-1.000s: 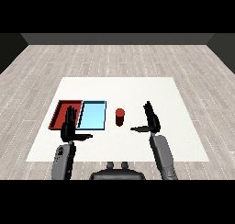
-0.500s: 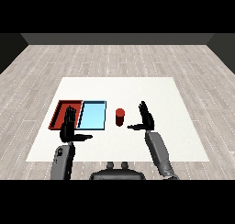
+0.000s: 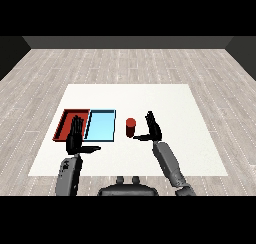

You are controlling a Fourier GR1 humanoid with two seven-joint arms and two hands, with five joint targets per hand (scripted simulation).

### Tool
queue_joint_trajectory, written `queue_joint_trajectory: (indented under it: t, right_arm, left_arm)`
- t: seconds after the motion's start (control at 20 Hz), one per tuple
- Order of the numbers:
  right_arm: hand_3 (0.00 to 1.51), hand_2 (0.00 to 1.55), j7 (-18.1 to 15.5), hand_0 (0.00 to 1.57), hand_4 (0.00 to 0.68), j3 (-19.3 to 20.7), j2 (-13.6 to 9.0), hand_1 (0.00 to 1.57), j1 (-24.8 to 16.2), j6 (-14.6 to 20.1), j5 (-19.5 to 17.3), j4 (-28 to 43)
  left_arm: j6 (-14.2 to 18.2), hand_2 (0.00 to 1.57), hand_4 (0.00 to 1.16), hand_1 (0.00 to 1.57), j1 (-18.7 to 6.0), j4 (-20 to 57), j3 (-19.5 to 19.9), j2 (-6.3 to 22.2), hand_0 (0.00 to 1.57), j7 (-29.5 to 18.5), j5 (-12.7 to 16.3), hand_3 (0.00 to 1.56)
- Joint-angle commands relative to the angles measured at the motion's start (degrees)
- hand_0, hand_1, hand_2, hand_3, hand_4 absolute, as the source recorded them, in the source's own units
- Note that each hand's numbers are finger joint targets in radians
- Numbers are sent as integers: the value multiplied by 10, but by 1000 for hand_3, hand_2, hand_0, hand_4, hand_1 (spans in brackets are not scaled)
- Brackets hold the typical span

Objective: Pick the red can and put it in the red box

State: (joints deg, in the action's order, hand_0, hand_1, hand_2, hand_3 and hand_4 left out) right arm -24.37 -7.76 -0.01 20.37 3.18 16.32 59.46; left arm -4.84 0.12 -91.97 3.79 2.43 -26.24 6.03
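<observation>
Nothing of the task done yet, judging by the layout: red can [image 3: 131,127] upright on the white table [image 3: 165,100], just right of the blue tray [image 3: 100,125], not lifted and not in any tray. Red tray [image 3: 70,124] beyond the blue tray on its far side from the can, holding nothing. Right hand [image 3: 152,130] close beside the can on the side away from the blue tray, fingers straight and spread wide, thumb reaching toward the can but apparently not touching it, gripping nothing. Left hand [image 3: 75,139] over the red tray's near part, fingers likewise straight and open, holding nothing. Still to come: closing round the can, lifting, carrying across the blue tray, setting down in the red one. Against the earlier frames: right hand nearer the can, forearm swung inward; can, trays and left hand unchanged.
</observation>
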Motion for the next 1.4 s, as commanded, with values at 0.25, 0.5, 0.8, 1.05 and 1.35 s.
queue_joint_trajectory:
  t: [0.25,0.5,0.8,1.05,1.35]
  right_arm:
    - [0,0,7,0,0,-13,0,0,-9,-3,21,4]
    - [0,0,-92,0,0,-80,0,0,83,36,126,-153]
    - [0,0,-93,0,0,-112,0,0,101,50,168,-167]
    - [0,0,-102,0,0,-165,0,0,96,64,195,-175]
    - [0,0,-56,0,0,-151,0,0,90,86,178,-142]
  left_arm:
    - [-8,0,0,0,-7,1,6,2,0,-1,13,0]
    - [10,0,0,0,-20,3,-7,-7,0,15,-4,0]
    - [-15,0,0,0,20,-18,-11,-6,0,-5,17,0]
    - [-6,0,0,0,26,-19,-12,-3,0,-15,-4,0]
    - [-22,0,0,0,3,-21,15,14,0,8,29,0]
